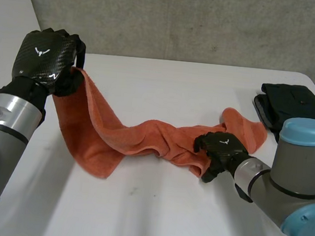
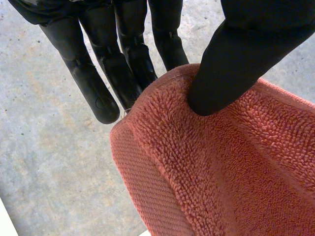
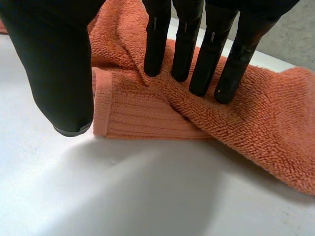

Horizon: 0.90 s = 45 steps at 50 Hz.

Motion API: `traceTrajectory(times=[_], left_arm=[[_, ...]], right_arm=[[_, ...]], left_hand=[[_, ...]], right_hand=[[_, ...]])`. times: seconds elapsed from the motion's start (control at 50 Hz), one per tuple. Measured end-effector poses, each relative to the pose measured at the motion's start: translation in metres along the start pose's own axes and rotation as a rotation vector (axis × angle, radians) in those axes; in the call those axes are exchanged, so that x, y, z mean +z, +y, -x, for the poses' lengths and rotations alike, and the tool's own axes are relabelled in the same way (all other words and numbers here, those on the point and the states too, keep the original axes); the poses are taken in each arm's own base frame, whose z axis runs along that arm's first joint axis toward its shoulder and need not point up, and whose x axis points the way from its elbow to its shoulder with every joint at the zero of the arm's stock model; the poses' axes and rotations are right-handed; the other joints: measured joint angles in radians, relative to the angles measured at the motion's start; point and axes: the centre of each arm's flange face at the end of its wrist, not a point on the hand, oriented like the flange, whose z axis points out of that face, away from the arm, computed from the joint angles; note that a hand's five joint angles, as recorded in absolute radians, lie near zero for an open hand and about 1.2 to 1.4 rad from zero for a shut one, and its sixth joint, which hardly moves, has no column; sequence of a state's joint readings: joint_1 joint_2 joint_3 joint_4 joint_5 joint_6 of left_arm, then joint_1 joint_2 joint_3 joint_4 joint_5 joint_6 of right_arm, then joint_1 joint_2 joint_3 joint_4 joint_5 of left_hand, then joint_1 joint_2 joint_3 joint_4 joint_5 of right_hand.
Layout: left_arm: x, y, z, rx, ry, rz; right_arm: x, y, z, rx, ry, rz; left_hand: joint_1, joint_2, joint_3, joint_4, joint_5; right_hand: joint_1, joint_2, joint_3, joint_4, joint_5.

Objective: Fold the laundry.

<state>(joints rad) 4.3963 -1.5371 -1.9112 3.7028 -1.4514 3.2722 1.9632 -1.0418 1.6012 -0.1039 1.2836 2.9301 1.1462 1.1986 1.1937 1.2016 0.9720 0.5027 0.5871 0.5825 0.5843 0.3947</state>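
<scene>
Terry towel (image 1: 144,136), orange and rib-hemmed, sags in a twisted rope. Left hand (image 1: 43,57) pinches its raised corner; right hand (image 1: 221,149) presses its other end with straight fingers (image 3: 183,49).

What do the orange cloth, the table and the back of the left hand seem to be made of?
Orange cloth: probably cotton terry, with fuzzy looped pile and a flat ribbed hem. Table: smooth matte white, perhaps laminate; unclear. Left hand, back shell: likely glossy carbon fibre, by its woven pattern.
</scene>
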Motion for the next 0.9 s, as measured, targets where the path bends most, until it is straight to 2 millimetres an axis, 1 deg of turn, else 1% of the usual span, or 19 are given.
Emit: traceTrajectory(times=[0.18,0.24,0.36,0.44,0.48,0.5,0.52,0.54,0.58,0.62,0.66,0.68,0.7,0.74,0.82,0.88,0.9], left_arm=[[0.0,0.001,0.0,0.0,0.0,0.002],[0.0,0.001,0.0,0.0,-0.001,0.002],[0.0,0.001,0.001,0.001,-0.003,0.004],[0.0,0.001,0.002,0.001,-0.005,0.005],[0.0,0.001,0.002,0.001,-0.006,0.005],[0.0,0.001,0.002,0.001,-0.006,0.005],[0.0,0.001,0.002,0.001,-0.006,0.005],[0.0,0.001,0.002,0.001,-0.006,0.005],[0.0,0.001,0.002,0.001,-0.007,0.005],[0.0,0.001,0.003,0.002,-0.007,0.004],[0.0,0.0,0.003,0.002,-0.008,0.003],[0.0,-0.001,0.003,0.003,-0.008,0.001],[0.0,-0.001,0.003,0.003,-0.008,0.001],[-0.001,-0.004,0.004,0.004,-0.009,-0.003],[-0.002,-0.013,0.008,0.01,-0.021,-0.014],[-0.004,-0.024,0.014,0.017,-0.039,-0.028],[-0.004,-0.026,0.015,0.019,-0.042,-0.031]], right_arm=[[0.004,-0.001,0.01,-0.011,-0.026,-0.005],[0.006,0.001,0.01,-0.015,-0.024,-0.001],[0.013,0.007,0.008,-0.021,-0.006,0.014],[0.02,0.01,0.007,-0.029,0.013,0.02],[0.023,0.011,0.006,-0.035,0.021,0.019],[0.025,0.011,0.005,-0.04,0.03,0.018],[0.026,0.01,0.004,-0.043,0.036,0.016],[0.028,0.009,0.003,-0.047,0.045,0.012],[0.028,0.009,0.002,-0.049,0.048,0.011],[0.028,0.0,-0.004,-0.06,0.079,-0.014],[0.024,-0.013,-0.007,-0.07,0.096,-0.048],[0.02,-0.024,-0.008,-0.077,0.105,-0.076],[0.02,-0.024,-0.008,-0.077,0.105,-0.076],[0.007,-0.054,-0.013,-0.099,0.128,-0.153],[-0.019,-0.096,-0.022,-0.153,0.154,-0.231],[-0.043,-0.126,-0.03,-0.228,0.173,-0.255],[-0.049,-0.133,-0.032,-0.25,0.179,-0.257]], left_hand=[[0.0,0.0,0.0,0.0,0.0],[0.0,0.0,0.0,0.0,0.0],[0.0,0.0,0.0,0.0,0.0],[0.0,0.0,0.0,0.0,0.0],[0.0,0.0,0.0,0.0,0.0],[0.0,0.0,0.0,0.0,0.001],[0.0,0.0,0.0,0.0,0.0],[0.0,0.0,0.0,0.0,0.0],[0.0,0.0,0.0,0.0,0.0],[0.0,0.0,0.0,0.0,0.0],[0.0,0.0,0.0,0.0,0.0],[0.0,0.0,0.0,0.0,0.0],[0.0,0.0,0.0,0.0,0.0],[0.0,0.0,0.0,0.0,0.0],[0.0,0.0,0.0,0.0,0.0],[0.0,0.0,0.0,0.0,0.0],[0.0,0.0,0.0,0.0,0.0]], right_hand=[[0.004,0.005,0.017,0.014,0.01],[0.054,0.067,0.073,0.068,0.058],[0.098,0.116,0.12,0.116,0.101],[0.192,0.229,0.236,0.235,0.215],[0.293,0.347,0.353,0.361,0.342],[0.381,0.456,0.462,0.474,0.456],[0.381,0.456,0.462,0.474,0.456],[0.459,0.506,0.538,0.567,0.549],[0.471,0.517,0.562,0.585,0.564],[0.476,0.57,0.598,0.602,0.582],[0.476,0.584,0.598,0.603,0.585],[0.476,0.586,0.598,0.603,0.587],[0.476,0.586,0.598,0.603,0.587],[0.476,0.586,0.598,0.603,0.591],[0.476,0.586,0.598,0.603,0.597],[0.476,0.586,0.598,0.603,0.597],[0.476,0.586,0.598,0.603,0.597]])
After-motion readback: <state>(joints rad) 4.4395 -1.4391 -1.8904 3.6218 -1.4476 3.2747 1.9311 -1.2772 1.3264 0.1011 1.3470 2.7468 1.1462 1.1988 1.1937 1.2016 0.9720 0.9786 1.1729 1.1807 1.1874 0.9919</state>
